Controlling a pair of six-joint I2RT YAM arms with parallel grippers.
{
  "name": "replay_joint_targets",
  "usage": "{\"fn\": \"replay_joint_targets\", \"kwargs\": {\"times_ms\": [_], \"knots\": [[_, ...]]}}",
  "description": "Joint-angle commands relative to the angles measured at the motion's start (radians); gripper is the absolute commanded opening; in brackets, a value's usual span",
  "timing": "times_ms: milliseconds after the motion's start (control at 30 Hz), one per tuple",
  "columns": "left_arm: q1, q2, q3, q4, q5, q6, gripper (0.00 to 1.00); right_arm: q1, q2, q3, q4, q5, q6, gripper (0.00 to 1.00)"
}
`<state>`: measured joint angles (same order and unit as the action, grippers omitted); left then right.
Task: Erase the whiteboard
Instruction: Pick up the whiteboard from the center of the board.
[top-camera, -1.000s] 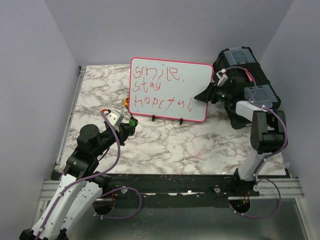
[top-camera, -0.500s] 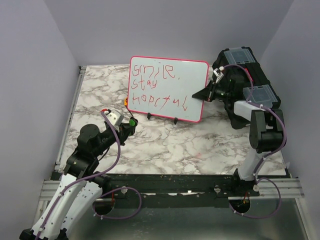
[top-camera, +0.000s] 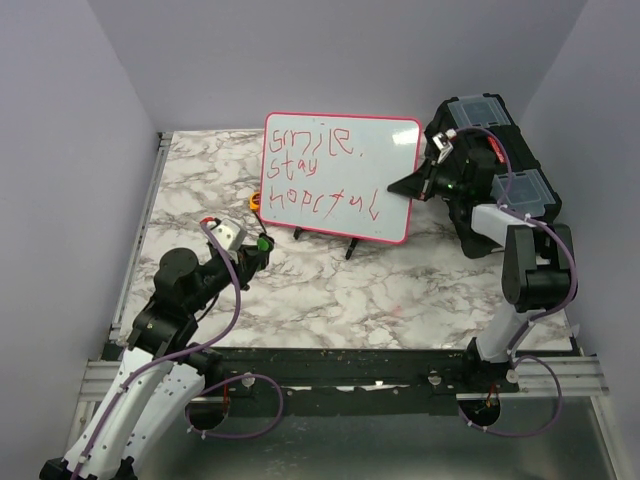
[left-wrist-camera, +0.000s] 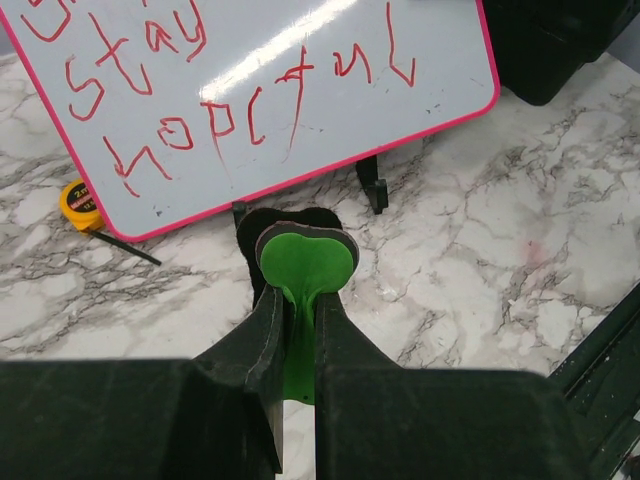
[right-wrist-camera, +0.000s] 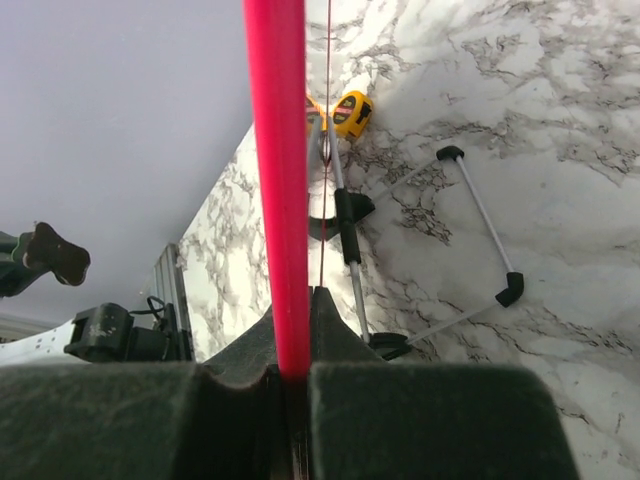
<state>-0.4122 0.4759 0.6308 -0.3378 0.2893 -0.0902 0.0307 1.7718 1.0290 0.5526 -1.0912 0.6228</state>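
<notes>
The whiteboard (top-camera: 340, 180) stands on the marble table near the back, white with a pink-red rim and red handwritten words. My right gripper (top-camera: 410, 188) is shut on its right edge; in the right wrist view the pink rim (right-wrist-camera: 277, 180) runs straight down into the closed gripper (right-wrist-camera: 297, 300). My left gripper (top-camera: 262, 245) hovers in front of the board's lower left corner, shut on a green eraser (left-wrist-camera: 305, 260) with a black pad behind it. The left wrist view shows the lettering on the whiteboard (left-wrist-camera: 280, 90) just beyond the left gripper (left-wrist-camera: 297, 300).
A black toolbox (top-camera: 490, 150) with clear lids stands at the back right, behind the right arm. A yellow tape measure (top-camera: 254, 203) lies at the board's lower left. The board's thin stand legs (right-wrist-camera: 480, 215) with black feet rest on the marble behind it.
My right gripper has shut on the board's right edge. The board has shifted slightly right and tilted. The left arm has stayed still.
</notes>
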Motion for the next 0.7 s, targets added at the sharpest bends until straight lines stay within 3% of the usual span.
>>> {"fn": "replay_joint_targets", "kwargs": {"times_ms": [0, 667], "knots": [[0.007, -0.018, -0.006, 0.036, -0.034, -0.005, 0.0, -0.005, -0.087, 0.033, 0.153, -0.085, 0.041, 0.01], [0.025, -0.06, -0.014, 0.059, -0.046, -0.037, 0.03, 0.011, -0.136, 0.273, -0.041, -0.034, 0.07, 0.01]]}}
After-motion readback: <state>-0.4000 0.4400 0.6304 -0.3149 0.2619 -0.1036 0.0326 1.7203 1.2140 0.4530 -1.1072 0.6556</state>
